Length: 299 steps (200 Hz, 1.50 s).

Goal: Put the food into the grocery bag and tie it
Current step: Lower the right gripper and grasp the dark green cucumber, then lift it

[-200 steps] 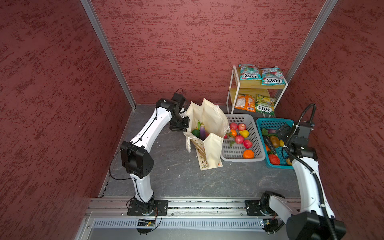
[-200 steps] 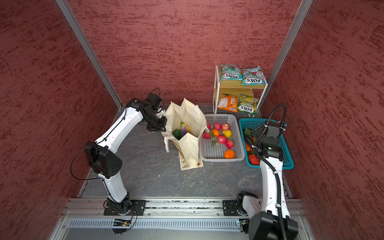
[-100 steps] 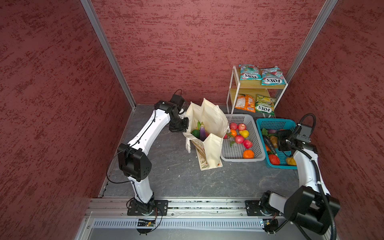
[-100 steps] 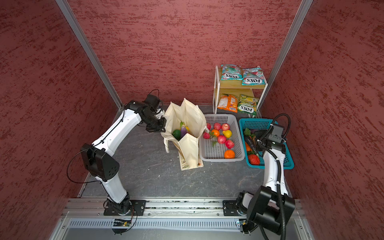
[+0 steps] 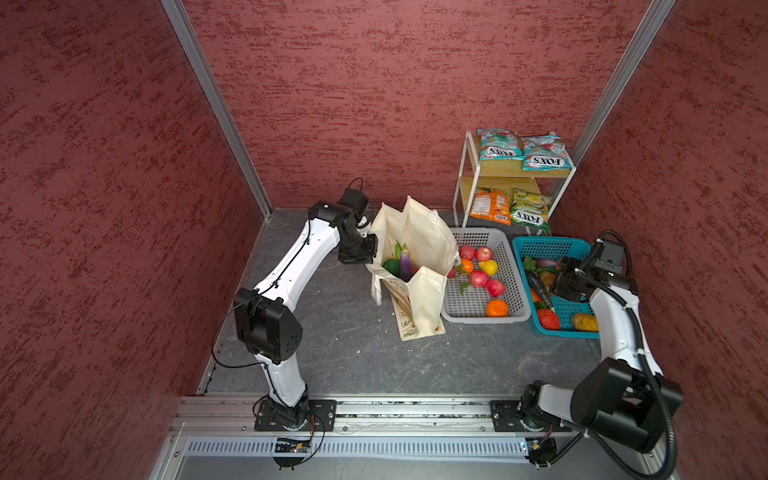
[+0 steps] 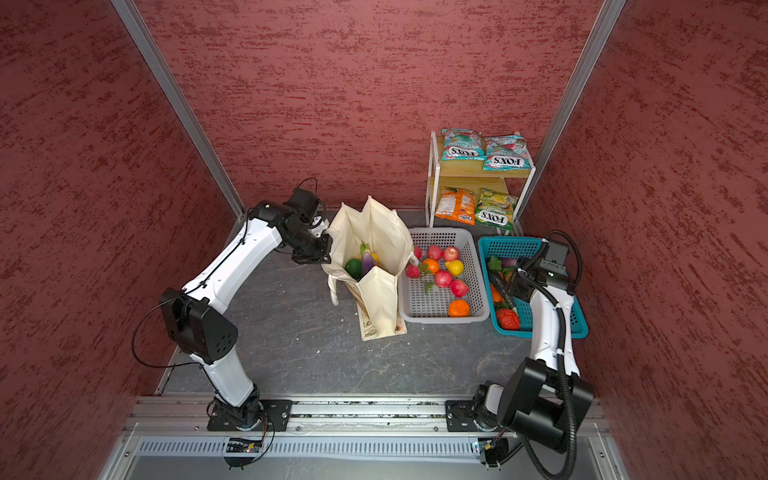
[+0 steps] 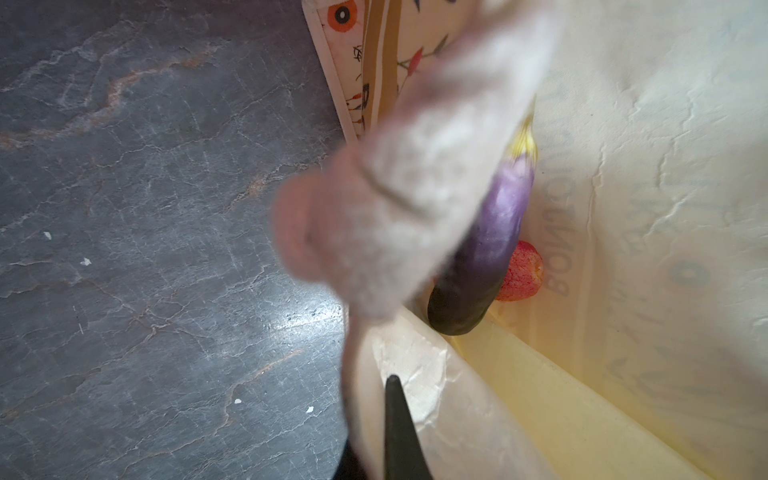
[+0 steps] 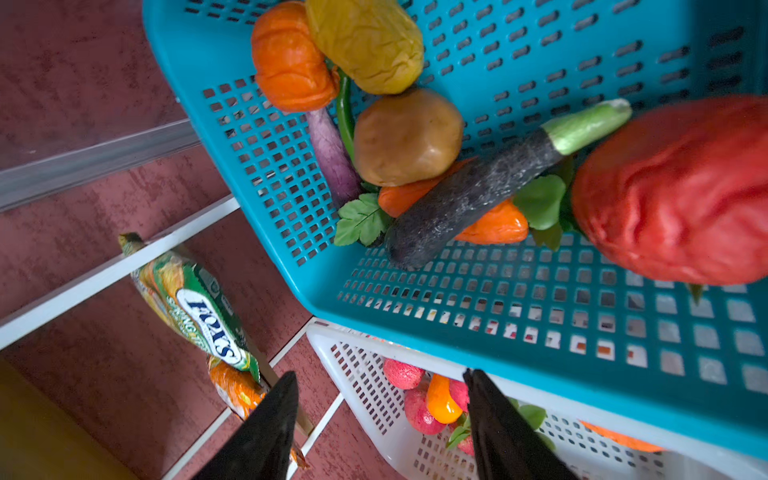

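- Loading step in hand: grocery bag (image 5: 419, 266) upright on worktop (image 5: 353, 332), purple eggplant (image 5: 405, 266) already inside.
- State of left fingers (image 7: 397, 415): clamped tight on bag rim, mouth held open.
- State of right fingers (image 8: 270, 415): parted, empty, over blue basket (image 5: 540, 245), well apart from bag.
- Next move, by judgement: descend onto dark green vegetable (image 8: 469, 195), close, carry to bag.

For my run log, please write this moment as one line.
left gripper: shut on rim of grocery bag | right gripper: open, empty, over blue basket | teal FOX'S packets: on top shelf
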### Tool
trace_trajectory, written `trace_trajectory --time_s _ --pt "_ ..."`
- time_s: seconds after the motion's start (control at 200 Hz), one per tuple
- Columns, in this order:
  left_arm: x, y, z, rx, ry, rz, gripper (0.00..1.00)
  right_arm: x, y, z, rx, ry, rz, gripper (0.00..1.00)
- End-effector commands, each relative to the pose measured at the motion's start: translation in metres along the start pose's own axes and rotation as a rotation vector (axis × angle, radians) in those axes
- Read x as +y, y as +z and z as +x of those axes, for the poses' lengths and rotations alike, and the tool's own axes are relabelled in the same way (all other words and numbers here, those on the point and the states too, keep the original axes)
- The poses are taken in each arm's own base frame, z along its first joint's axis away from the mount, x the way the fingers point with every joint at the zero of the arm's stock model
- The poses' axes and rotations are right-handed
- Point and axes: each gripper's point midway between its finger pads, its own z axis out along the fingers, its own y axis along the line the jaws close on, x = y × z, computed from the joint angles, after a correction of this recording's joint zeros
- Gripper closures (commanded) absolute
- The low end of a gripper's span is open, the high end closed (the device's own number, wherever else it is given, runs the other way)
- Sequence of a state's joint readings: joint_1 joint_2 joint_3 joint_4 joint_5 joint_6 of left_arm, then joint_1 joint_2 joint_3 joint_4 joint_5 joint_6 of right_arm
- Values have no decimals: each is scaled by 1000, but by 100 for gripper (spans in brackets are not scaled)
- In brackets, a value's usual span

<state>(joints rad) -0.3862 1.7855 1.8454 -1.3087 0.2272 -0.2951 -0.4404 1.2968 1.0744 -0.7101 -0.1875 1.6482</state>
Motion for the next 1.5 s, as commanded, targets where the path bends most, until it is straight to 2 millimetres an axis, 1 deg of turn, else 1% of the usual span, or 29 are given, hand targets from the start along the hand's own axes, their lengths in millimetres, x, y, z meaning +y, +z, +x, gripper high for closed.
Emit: trace_trajectory --time_s 0.0,0.215,0.25,0.261,0.276,0.496,0.616,0.802,0.917,1.102,1.187,1.298,1.493 --pt "-2 -4 -2 -21 5 15 100 -1 3 -6 -52 106 47 32" --pt "-1 -1 -6 -22 5 12 100 -1 21 -2 -71 135 123 30" --pt "-1 0 -6 -19 5 11 100 2 20 1 -68 131 121 30" --pt "-1 0 -6 -20 5 11 100 -1 25 0 -72 132 140 30" --pt "-1 0 -6 -20 5 11 100 -2 27 -1 -75 133 147 30" --pt "3 3 -6 -19 -3 -1 100 -8 43 4 -82 148 199 30" --pt "5 2 -8 -25 -5 -6 100 -12 52 6 -81 158 222 33" --pt "9 -1 -10 -31 -14 -11 100 -22 66 4 -93 180 268 36" --pt "11 -3 -10 -32 -18 -17 100 -19 74 2 -100 190 260 39" --pt "19 -6 -11 -38 -33 -32 100 -15 85 -1 -115 183 282 40" --pt "22 -8 -11 -43 -38 -34 100 -16 90 -1 -121 192 283 39" --pt "25 -9 -12 -44 -46 -38 100 -18 97 0 -122 196 300 36" --pt "24 -9 -13 -44 -47 -37 100 -22 104 1 -130 199 328 30"
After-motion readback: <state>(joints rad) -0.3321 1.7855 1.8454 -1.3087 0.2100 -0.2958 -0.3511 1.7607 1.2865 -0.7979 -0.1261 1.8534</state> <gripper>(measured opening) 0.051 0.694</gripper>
